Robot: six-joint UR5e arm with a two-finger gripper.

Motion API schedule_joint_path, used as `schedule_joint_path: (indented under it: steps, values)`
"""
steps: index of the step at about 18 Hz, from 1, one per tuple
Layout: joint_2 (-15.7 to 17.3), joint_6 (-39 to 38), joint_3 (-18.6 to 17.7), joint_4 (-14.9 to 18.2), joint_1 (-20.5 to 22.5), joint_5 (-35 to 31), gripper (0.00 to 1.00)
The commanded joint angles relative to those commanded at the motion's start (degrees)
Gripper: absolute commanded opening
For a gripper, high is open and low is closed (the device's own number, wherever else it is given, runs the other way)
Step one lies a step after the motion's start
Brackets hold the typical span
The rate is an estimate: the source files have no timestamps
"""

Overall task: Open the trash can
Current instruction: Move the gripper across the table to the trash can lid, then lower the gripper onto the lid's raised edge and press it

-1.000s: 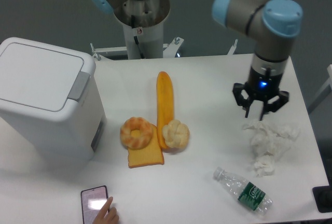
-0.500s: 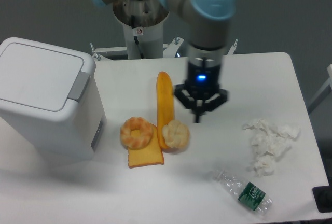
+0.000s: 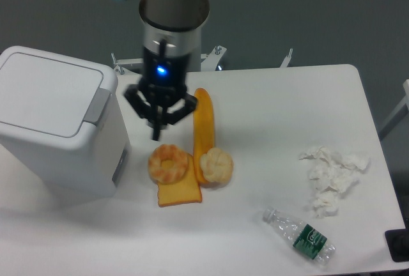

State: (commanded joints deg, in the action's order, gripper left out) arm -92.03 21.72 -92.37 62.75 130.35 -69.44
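Note:
The trash can (image 3: 54,119) is a large boxy white bin at the table's left, its flat lid down, with a grey push-button strip (image 3: 97,105) on its right rim. My gripper (image 3: 156,130) hangs over the table just right of the bin, above the bread pile, a short way right of the grey strip. Its fingers point down close together and hold nothing.
A long baguette (image 3: 204,130), a ring-shaped bun (image 3: 169,163), a round bun (image 3: 216,165) and a toast slice (image 3: 179,192) lie mid-table. Crumpled white tissue (image 3: 331,176) and a plastic bottle (image 3: 300,234) lie at the right.
The arm has swept left across the table, from above the tissue, past the baguette, to beside the trash can. A phone and a hand at the front edge are gone.

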Motion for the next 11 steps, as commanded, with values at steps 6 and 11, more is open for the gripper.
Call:
schedule_joint_path:
  steps: [6,11]
  values:
    - [3.6,-1.77,-3.69,0.09,-1.24,2.64,0.13]
    - [4.05,-1.77,-5.01,0.09,-1.85,2.64,0.15]
